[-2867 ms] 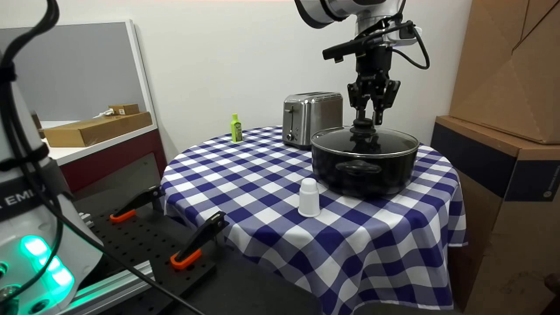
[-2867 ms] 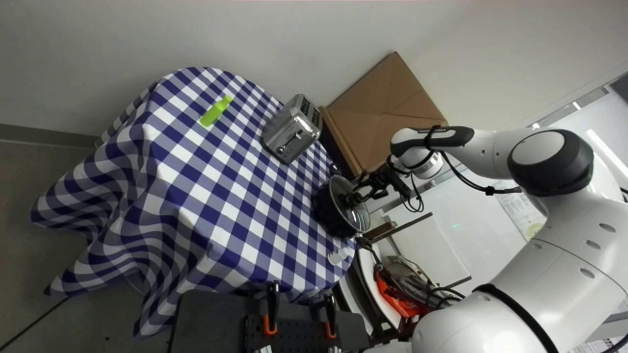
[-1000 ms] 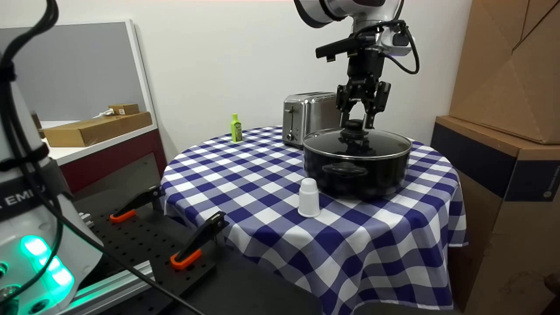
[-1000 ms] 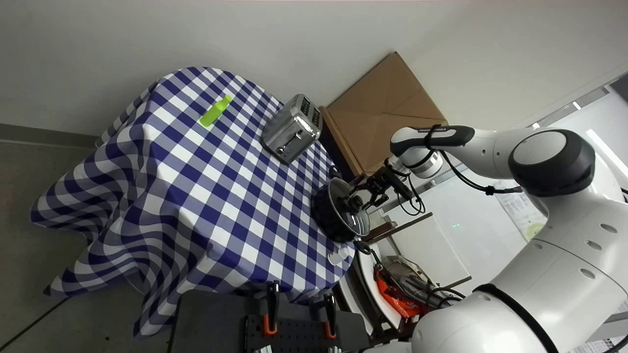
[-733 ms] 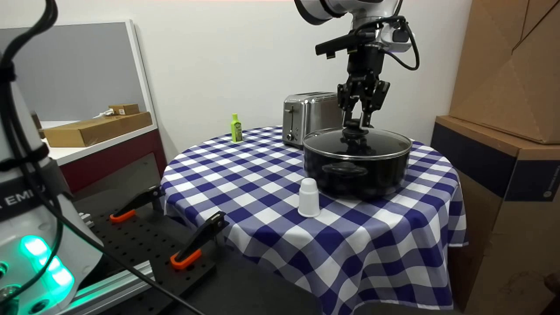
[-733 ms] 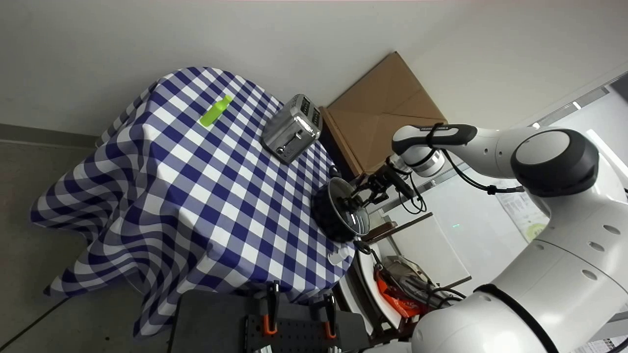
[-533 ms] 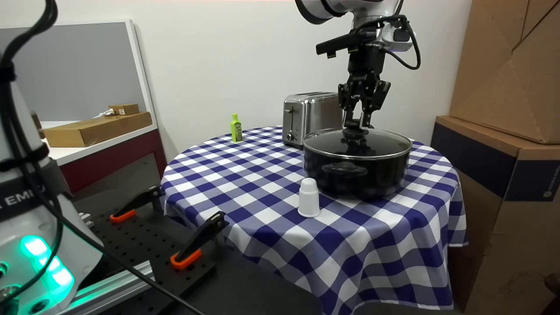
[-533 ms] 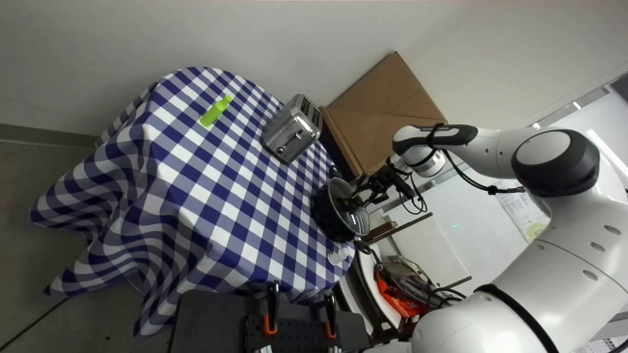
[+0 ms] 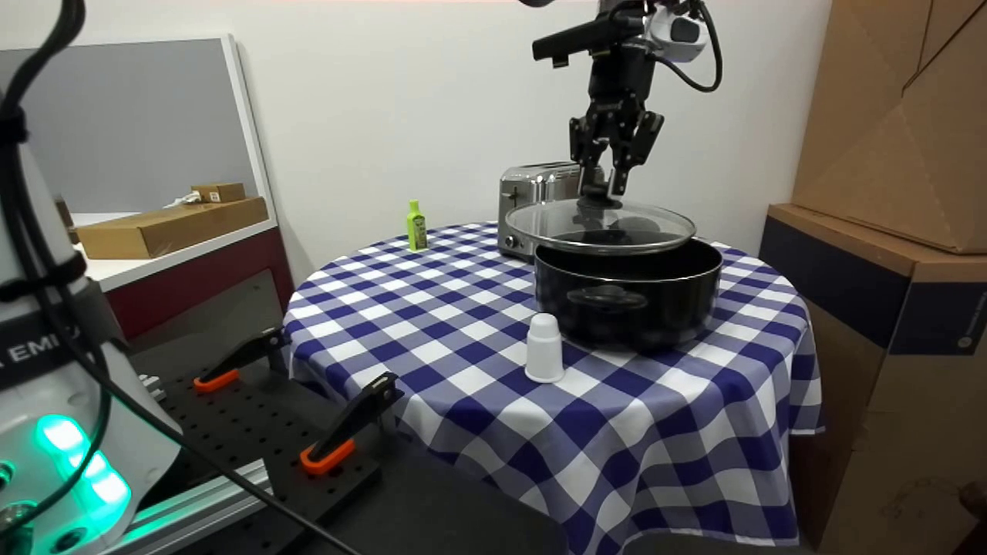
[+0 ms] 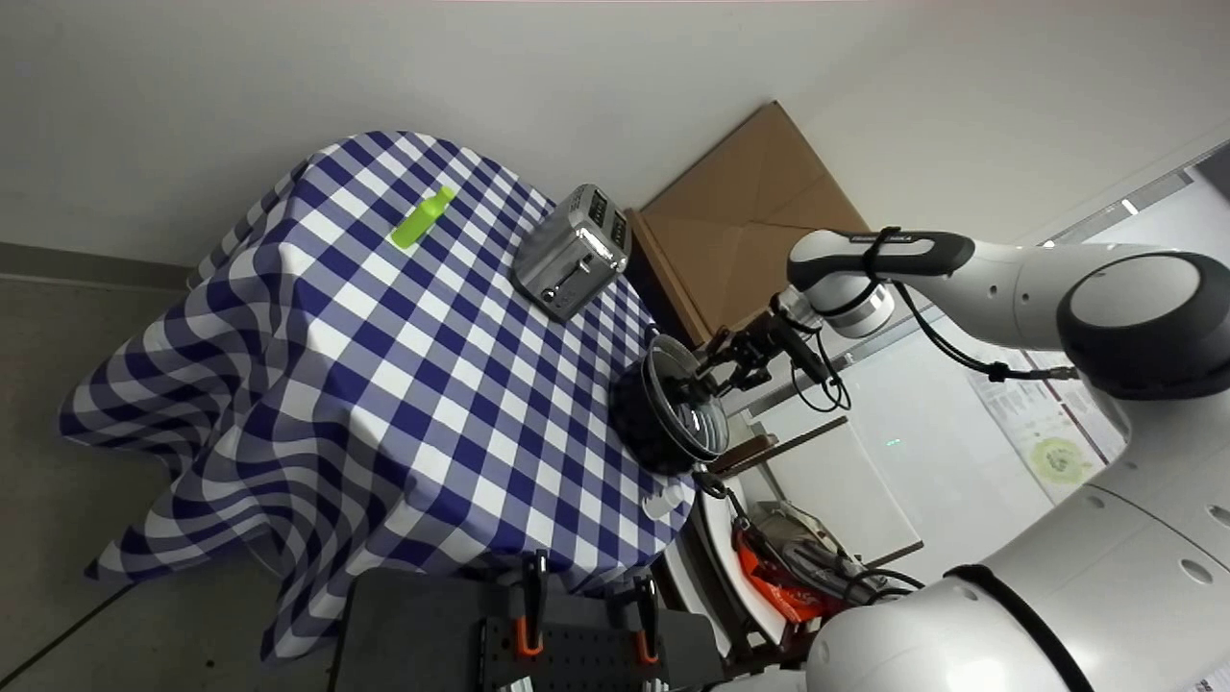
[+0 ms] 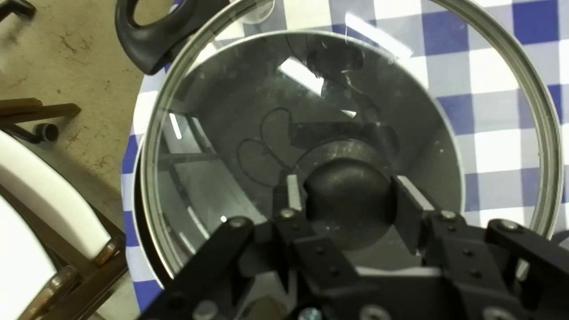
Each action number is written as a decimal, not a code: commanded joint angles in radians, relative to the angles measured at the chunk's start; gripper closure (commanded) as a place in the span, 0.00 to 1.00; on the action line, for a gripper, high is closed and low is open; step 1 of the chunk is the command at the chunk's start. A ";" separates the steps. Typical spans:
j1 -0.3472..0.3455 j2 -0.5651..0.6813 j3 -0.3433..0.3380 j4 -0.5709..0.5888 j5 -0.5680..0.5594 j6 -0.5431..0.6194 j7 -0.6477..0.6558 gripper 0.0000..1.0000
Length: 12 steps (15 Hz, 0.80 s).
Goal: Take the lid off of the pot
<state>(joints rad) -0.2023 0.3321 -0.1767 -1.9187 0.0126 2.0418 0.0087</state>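
Wrist view and both exterior views are showing a broad blue-and-white checked fabric tablecloth [image 9: 432, 308]. On it, as an exterior view is showing, a wide, low, round black pot [image 9: 632, 312] with side handles is standing upright, its middle serving as the clock's centre. Toward eleven o'clock a round see-through glass lid [image 9: 601, 231] is hanging clear of the pot's rim, partly overlapping its mouth. Between ten and eleven a boxy, shiny steel toaster [image 9: 540, 189] is standing partly behind the lid. Just short of twelve a black two-fingered gripper [image 9: 601, 183] is pointing down, holding the lid. At half past nine, well apart, a slim lime-green bottle [image 9: 416, 229] is standing upright. At eight, near the pot, a white tapered cup-like piece [image 9: 544, 351] is standing. Between the gripper's pads [image 11: 294, 193] the lid's rounded black knob [image 11: 349, 195] is sitting, pinched at nine and three in the wrist view
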 commanded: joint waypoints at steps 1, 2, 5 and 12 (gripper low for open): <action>0.019 -0.212 0.042 -0.156 0.013 -0.068 -0.116 0.75; 0.028 -0.244 0.055 -0.181 0.014 -0.080 -0.140 0.75; 0.082 -0.335 0.103 -0.288 0.014 -0.046 -0.174 0.75; 0.227 -0.307 0.223 -0.430 -0.010 0.146 -0.157 0.75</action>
<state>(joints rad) -0.0141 0.0209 0.0186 -2.3019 0.0147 2.0875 -0.1420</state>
